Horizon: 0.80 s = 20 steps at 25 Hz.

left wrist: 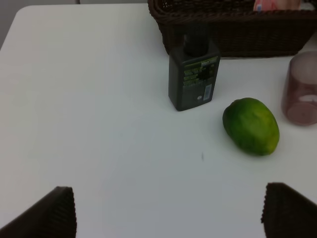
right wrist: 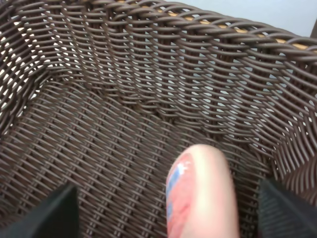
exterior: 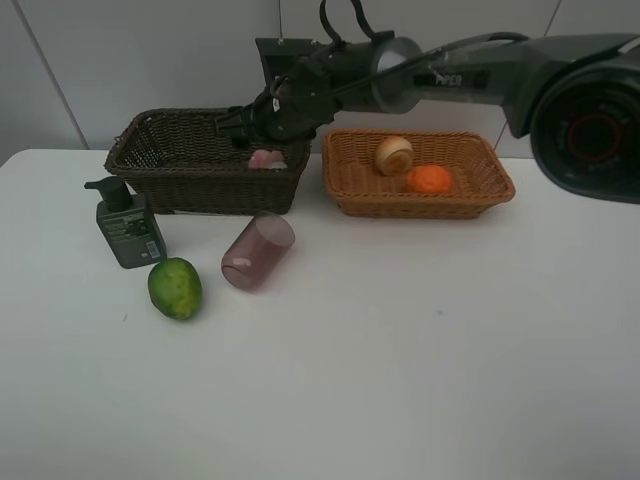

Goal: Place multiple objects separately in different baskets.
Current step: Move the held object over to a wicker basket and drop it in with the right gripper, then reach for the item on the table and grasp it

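Note:
The dark brown basket (exterior: 205, 165) holds the pink bottle (exterior: 266, 158). My right gripper (exterior: 240, 125) reaches across over this basket. In the right wrist view the right gripper (right wrist: 168, 210) is open, and the pink bottle (right wrist: 200, 198) lies on the basket floor (right wrist: 99, 148) between the fingers, with a gap on each side. The orange (exterior: 430, 179) and the red-yellow fruit (exterior: 394, 154) lie in the light tan basket (exterior: 490, 190). On the table in front stand the dark green pump bottle (exterior: 128, 225), the purple cup (exterior: 258, 250) on its side, and the green fruit (exterior: 175, 288). My left gripper (left wrist: 168, 213) is open over bare table, short of the green fruit (left wrist: 251, 126).
The white table (exterior: 400, 350) spreads out in front of the baskets. The right arm (exterior: 450, 75) stretches from the right across the back, above the light basket. A pale wall stands close behind both baskets.

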Tool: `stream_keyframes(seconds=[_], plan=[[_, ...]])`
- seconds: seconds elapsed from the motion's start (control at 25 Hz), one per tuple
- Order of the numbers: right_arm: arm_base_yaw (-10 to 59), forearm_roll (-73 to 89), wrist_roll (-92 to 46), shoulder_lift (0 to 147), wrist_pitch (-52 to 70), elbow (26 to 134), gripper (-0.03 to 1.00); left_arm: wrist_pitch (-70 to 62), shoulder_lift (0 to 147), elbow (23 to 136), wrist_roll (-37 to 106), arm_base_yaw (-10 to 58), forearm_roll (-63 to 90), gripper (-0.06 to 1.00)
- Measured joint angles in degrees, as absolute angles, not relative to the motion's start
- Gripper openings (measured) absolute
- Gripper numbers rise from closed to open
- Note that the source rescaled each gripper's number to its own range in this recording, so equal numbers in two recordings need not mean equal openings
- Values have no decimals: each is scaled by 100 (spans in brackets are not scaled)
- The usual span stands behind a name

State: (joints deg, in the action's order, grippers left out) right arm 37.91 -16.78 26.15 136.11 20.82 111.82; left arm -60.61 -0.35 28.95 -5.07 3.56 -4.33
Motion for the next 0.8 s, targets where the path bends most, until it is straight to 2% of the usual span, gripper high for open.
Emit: stream_keyframes(seconds=[0.08, 0.24, 0.44, 0.68, 0.8], plan=[[3791, -1678, 2615, 13580, 2145, 11182, 73, -6061, -35, 2895, -507, 356, -433, 94], [3791, -1672, 2615, 13368, 2660, 11182, 76, -6061, -35, 2895, -507, 356, -433, 94], [3790, -1589, 2436, 12918, 4067, 11182, 85, -6061, -35, 2895, -507, 356, -433, 94], [3520, -1050, 1853, 12485, 5788, 11093, 87, -6061, -35, 2895, -507, 356, -433, 94], [3255, -734, 1594, 12070, 6028, 10527, 87, -6061, -35, 2895, -507, 356, -433, 94]])
